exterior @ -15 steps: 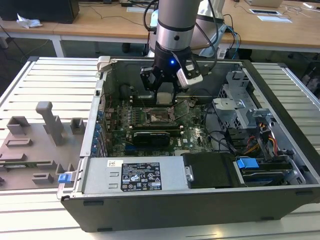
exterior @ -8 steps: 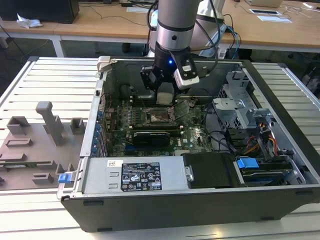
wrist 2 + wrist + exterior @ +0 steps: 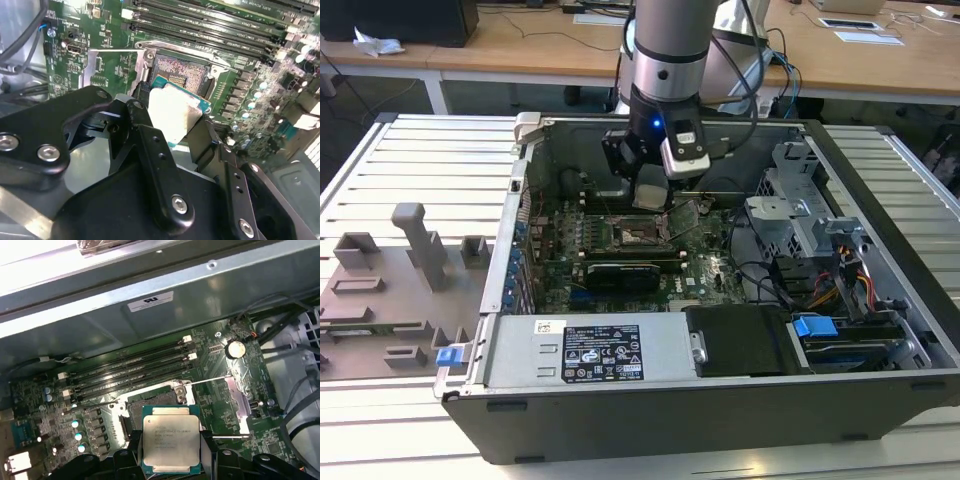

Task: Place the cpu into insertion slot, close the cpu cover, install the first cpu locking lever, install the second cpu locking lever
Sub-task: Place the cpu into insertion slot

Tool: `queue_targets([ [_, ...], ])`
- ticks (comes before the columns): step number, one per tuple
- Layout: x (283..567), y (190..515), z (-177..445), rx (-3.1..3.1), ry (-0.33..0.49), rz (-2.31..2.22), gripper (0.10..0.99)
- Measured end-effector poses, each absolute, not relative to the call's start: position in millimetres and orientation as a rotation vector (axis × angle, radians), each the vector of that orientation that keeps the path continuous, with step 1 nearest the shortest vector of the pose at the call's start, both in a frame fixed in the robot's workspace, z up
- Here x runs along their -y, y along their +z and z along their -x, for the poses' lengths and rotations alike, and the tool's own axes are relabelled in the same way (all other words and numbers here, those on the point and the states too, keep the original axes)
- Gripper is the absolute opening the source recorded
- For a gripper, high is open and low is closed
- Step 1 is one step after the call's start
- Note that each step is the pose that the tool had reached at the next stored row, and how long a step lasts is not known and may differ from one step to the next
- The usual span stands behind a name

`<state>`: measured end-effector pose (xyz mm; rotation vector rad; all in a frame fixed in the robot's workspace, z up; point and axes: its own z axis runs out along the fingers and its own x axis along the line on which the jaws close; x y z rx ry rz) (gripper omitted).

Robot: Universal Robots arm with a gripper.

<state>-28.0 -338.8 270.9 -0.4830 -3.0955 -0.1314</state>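
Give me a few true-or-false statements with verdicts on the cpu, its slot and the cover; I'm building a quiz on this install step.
1. The pincer is shut on the cpu. True.
2. The cpu already sits in the insertion slot. False: the pincer holds it, and the slot's dark centre lies bare.
3. The cpu cover is closed over the slot. False: it is swung open and lies beside the slot.
4. The computer case lies open with its motherboard exposed. True.
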Motion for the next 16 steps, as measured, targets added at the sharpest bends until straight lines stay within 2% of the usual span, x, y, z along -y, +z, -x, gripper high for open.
queue_targets([
  [16, 338.8, 270.7, 28.0, 3.048, -0.132, 0.756, 0.541],
])
